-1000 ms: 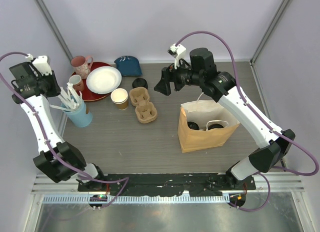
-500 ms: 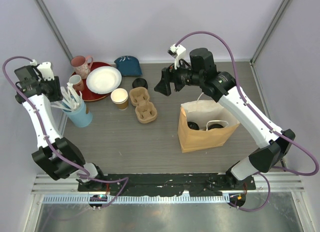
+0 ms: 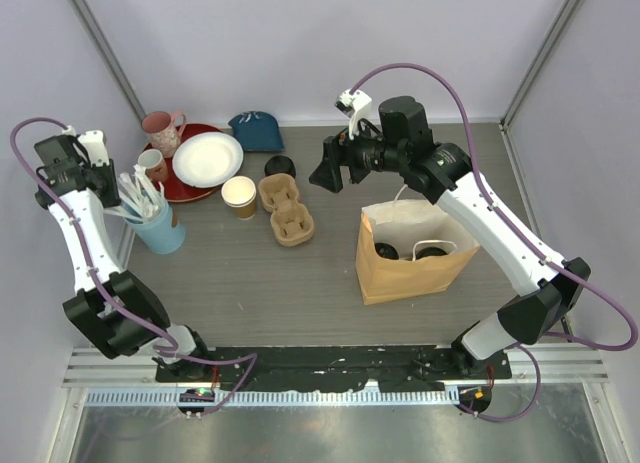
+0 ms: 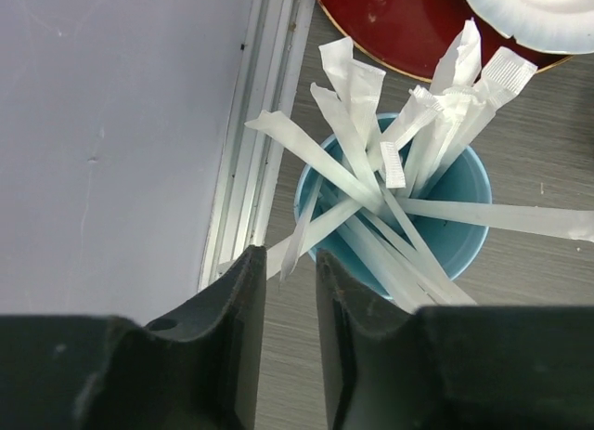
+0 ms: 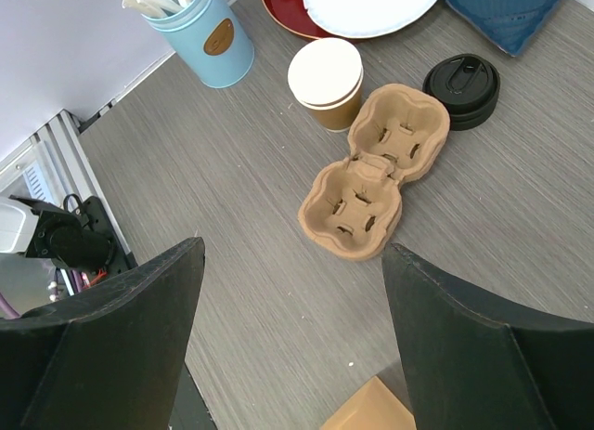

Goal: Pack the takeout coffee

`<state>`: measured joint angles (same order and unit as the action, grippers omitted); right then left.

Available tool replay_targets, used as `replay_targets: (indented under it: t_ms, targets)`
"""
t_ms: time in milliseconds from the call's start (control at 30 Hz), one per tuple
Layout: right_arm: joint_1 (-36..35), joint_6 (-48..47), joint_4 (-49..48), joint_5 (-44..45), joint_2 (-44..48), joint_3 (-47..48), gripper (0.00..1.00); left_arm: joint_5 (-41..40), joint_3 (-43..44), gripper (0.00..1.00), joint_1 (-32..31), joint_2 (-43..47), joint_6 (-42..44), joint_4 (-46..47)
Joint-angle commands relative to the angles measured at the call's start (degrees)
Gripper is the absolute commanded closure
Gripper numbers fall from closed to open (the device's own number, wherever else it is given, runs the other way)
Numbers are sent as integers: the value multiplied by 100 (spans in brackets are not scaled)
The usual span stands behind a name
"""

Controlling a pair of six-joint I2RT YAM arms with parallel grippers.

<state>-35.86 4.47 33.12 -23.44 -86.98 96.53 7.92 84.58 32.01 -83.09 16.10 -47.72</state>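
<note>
Showing one coffee [image 3: 388, 251] and a second coffee [image 3: 432, 251] side by side inside the open paper bag [image 3: 400, 278], black lids facing up.

Holding the right gripper [image 5: 292, 356] raised over the table, spread wide and gripping nothing, looking down on the carrier [image 5: 376, 170], a lidless cup [image 5: 327, 82] and a loose lid [image 5: 461, 88]. Hovering the left gripper [image 4: 290, 255] just above the blue cup [image 4: 469, 184] stuffed with wrapped straws [image 4: 357, 123], jaws standing a narrow gap apart and clamping nothing. Carrying a tan oval label [image 5: 219, 37] on that blue cup's side, its writing being too small for reading.
</note>
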Motion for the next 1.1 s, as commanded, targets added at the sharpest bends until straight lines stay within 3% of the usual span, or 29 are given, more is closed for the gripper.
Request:
replay_targets:
  t_ms: [0, 100, 200, 567, 767, 1067]
  targets:
    - [-27, -122, -25, 15, 199, 173, 17, -45, -3, 75, -2, -14, 51, 237]
    - [-27, -131, -8, 15, 208, 164, 17, -19, 33, 82, -2, -58, 51, 176]
    - [-18, -139, -8, 24, 225, 164, 17, -1, 68, 100, 7, -32, 51, 141]
    - [-27, -131, -25, -11, 304, 182, 17, 595, 919, 100, -2, 451, -71, -473]
    - [-27, -87, -166, -108, 445, 138, 17, 1105, 1508, 100, -2, 987, -572, -370]
    - [-35, -192, -789, -660, 603, 24, 18, 2327, 4159, 100, 7, 654, -1846, -580]
